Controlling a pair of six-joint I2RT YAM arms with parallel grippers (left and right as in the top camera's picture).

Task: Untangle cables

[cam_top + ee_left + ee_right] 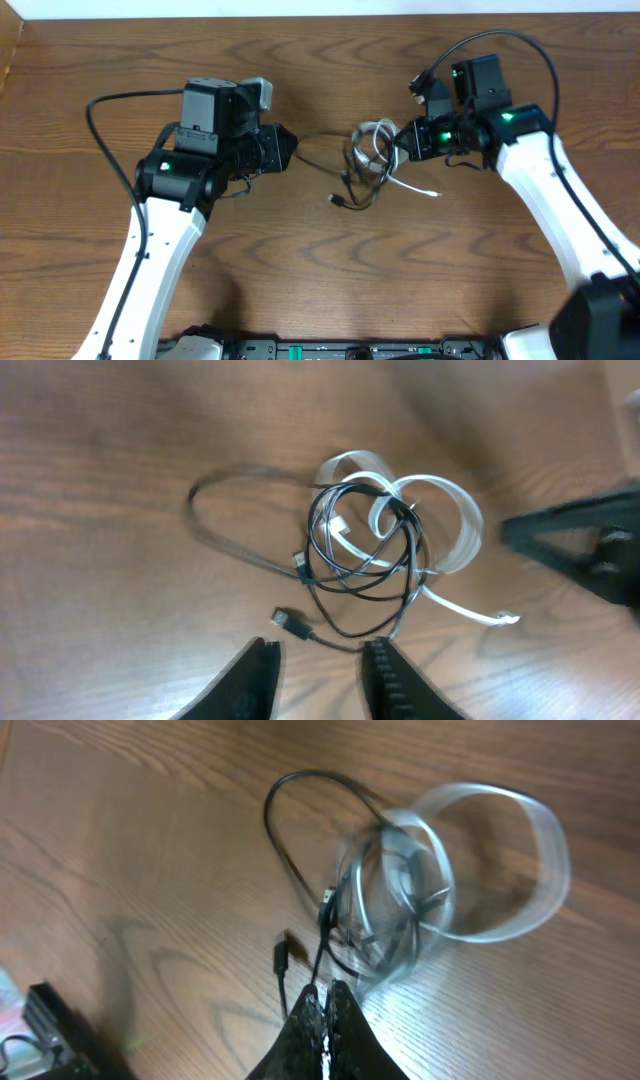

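Observation:
A thin black cable (352,190) and a flat white cable (372,140) lie tangled together at the table's middle. In the left wrist view the black coil (350,575) runs through the white loops (450,525), and a black plug (290,623) lies just in front of my fingers. My left gripper (290,150) is open and empty, left of the tangle (320,660). My right gripper (403,140) is at the tangle's right edge. Its jaws (327,995) are shut, with nothing showing between them. The white loop (500,865) is blurred and lifted.
The wooden table (300,260) carries nothing else near the tangle. A long black loop (225,520) of the cable reaches left from the tangle. The right gripper's fingertip (560,540) enters the left wrist view from the right.

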